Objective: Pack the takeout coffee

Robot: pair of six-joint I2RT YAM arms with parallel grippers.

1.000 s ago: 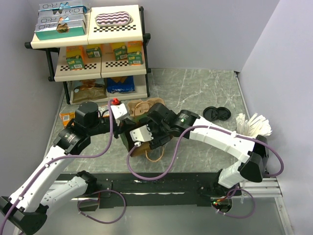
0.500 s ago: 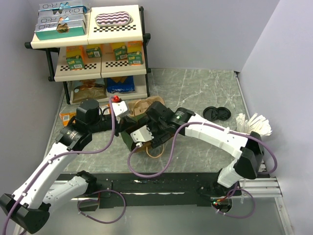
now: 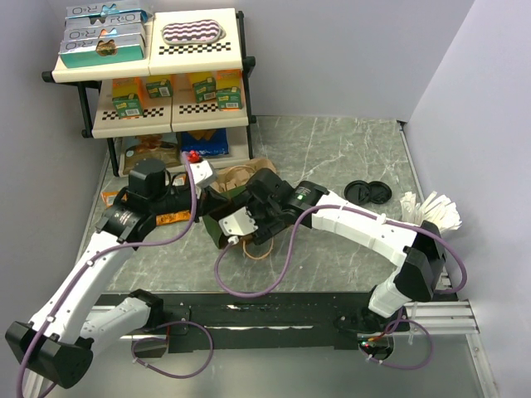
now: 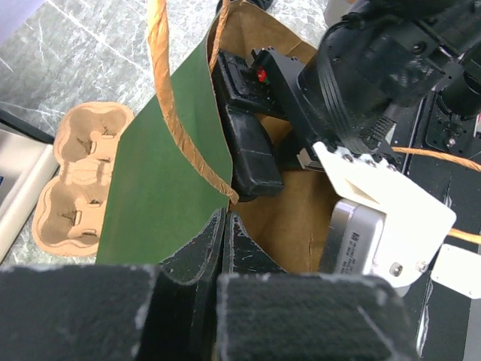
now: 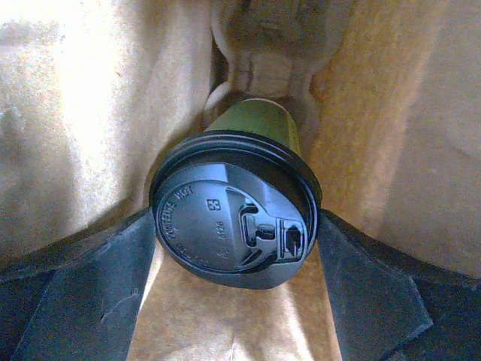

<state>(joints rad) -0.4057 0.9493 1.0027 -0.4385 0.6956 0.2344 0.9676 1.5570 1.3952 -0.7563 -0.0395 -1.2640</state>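
The takeout coffee (image 5: 233,222), a green cup with a black lid, lies deep inside the bag between my right gripper's (image 5: 237,241) fingers (image 5: 83,293), which press on the lid's rim from both sides. The bag (image 4: 158,173) is green outside and brown inside. My left gripper (image 4: 224,219) is shut on the bag's rim and holds its mouth open. In the top view the right gripper (image 3: 241,220) reaches into the bag (image 3: 214,228), and the left gripper (image 3: 204,197) is at the bag's far left edge. The cup is hidden there.
A brown pulp cup carrier (image 4: 79,177) lies beside the bag, also seen from above (image 3: 245,176). Two black lids (image 3: 367,191) and white packets (image 3: 431,211) lie at the right. A stocked shelf (image 3: 158,83) stands at the back left. A pale moulded shape (image 5: 259,53) lies behind the cup.
My left gripper has drawn the bag's rim slightly towards the back. My right gripper has moved a little towards the back, further into the bag.
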